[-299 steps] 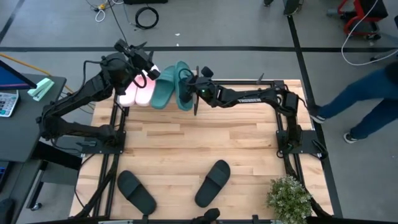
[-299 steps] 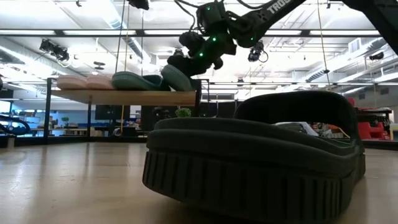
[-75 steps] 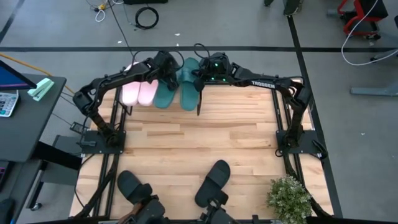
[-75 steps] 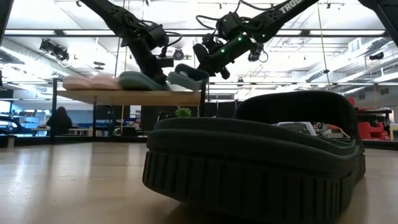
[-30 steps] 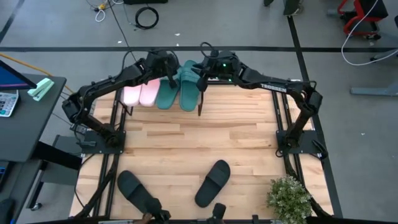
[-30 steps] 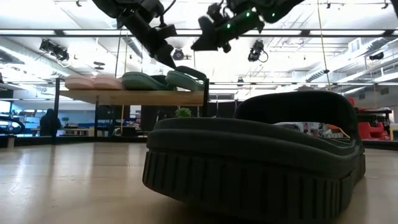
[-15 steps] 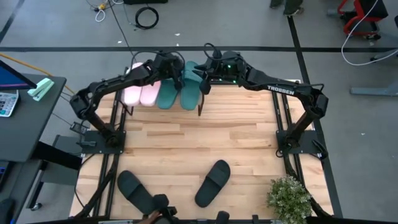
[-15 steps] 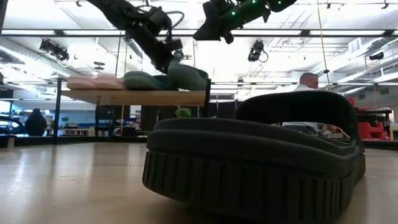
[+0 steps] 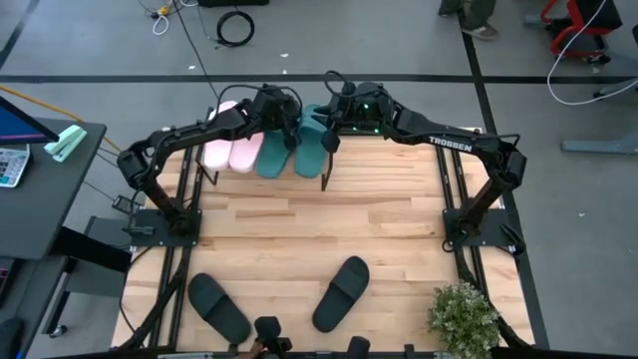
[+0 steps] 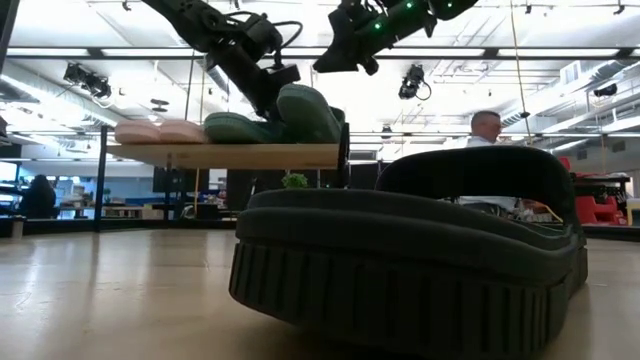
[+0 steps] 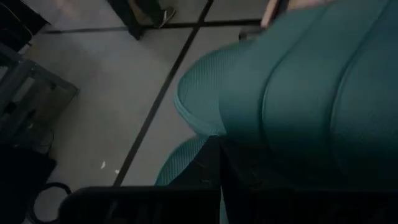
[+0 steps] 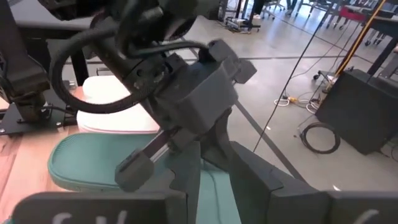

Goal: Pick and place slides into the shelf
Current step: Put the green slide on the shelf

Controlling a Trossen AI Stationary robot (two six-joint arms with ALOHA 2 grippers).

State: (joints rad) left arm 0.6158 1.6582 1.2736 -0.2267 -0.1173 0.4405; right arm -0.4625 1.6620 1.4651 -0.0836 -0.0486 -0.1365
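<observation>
Atop the shelf, we see teal slides lying front-to-back; left hand clamped shut against one, right hand half-open, empty.

the shelf stands at the far edge of the table, left of the middle. four slides lie side by side on it: two on the left part and two on the right part. the left gripper is over the right two, and the right gripper is just beside it, on the right. two more slides lie apart near the front edge of the table. a plant stands at the front right corner.
</observation>
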